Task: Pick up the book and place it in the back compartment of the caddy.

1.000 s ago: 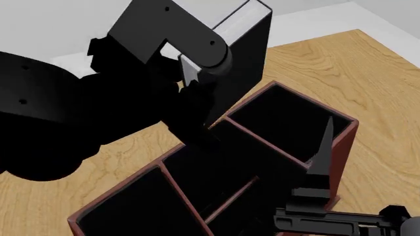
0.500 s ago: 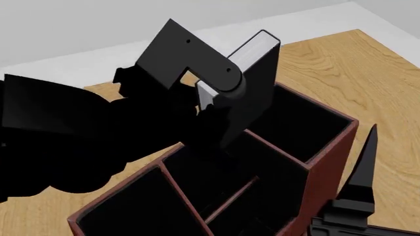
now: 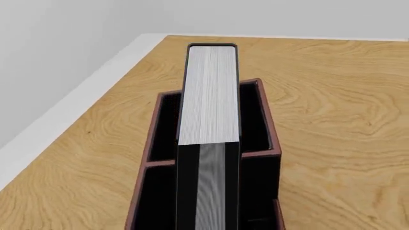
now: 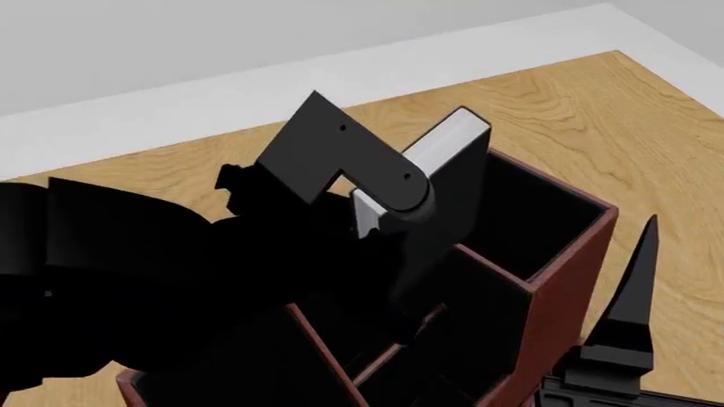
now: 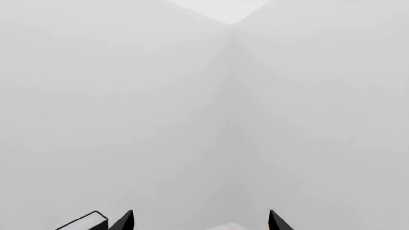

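The book (image 4: 450,174), black covers with white page edges (image 3: 210,91), hangs tilted over the back compartment (image 4: 526,216) of the dark red caddy (image 4: 569,284). My left gripper (image 4: 391,216) is shut on the book, with its black fingers (image 3: 185,182) against both covers. The book's lower end is hidden behind my left arm and a red partition, so I cannot tell how deep it sits. In the left wrist view the book lies lengthwise above the caddy's far compartment (image 3: 254,122). My right gripper (image 5: 200,221) stands open and empty, one finger (image 4: 632,292) upright beside the caddy's right wall.
The caddy stands on a wooden table (image 4: 633,127), whose back edge (image 4: 565,59) meets pale floor and wall. My left arm (image 4: 136,280) covers the caddy's near compartments. The right wrist view faces blank grey walls.
My left arm has lowered and carried the book rightward and down toward the caddy's back compartment. The right gripper moved right from in front of the caddy a second ago and has since held still.
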You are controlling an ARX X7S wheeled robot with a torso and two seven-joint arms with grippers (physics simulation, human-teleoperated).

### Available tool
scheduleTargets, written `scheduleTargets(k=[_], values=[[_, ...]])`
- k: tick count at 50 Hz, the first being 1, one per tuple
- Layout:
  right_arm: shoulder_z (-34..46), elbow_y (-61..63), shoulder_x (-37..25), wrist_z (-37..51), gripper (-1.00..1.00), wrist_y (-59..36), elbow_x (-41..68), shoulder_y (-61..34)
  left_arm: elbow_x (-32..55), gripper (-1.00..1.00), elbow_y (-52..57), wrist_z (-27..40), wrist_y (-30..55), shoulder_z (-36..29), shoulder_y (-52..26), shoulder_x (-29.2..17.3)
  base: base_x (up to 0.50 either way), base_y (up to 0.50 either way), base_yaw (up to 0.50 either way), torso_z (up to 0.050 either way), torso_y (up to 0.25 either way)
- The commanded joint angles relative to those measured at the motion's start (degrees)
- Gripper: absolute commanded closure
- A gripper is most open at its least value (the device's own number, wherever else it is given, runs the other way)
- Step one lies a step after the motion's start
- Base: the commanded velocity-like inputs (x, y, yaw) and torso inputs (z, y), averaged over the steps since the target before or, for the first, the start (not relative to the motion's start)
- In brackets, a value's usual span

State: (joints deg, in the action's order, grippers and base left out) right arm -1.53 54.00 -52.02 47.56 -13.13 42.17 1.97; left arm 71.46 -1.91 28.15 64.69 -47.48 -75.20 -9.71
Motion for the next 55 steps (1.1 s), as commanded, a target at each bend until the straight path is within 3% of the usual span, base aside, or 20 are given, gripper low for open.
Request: scheduleTargets(k=[1,55], values=[[0.1,0.2,-0.3,0.3,-1.0,0.0,0.2,-0.2,-1.7,1.0,1.4,1.7,-0.8,0.3,1.6,-0.2,0.0,0.0,0.0,0.0,0.0],[2.0,-0.3,-0.6,0.5,-1.0,0.0,0.3,-1.7,-1.0,1.0,3.7,2.8,-2.2,-3.1,5.8,-0.6,0.0,0.0,0.0,0.0,0.002]])
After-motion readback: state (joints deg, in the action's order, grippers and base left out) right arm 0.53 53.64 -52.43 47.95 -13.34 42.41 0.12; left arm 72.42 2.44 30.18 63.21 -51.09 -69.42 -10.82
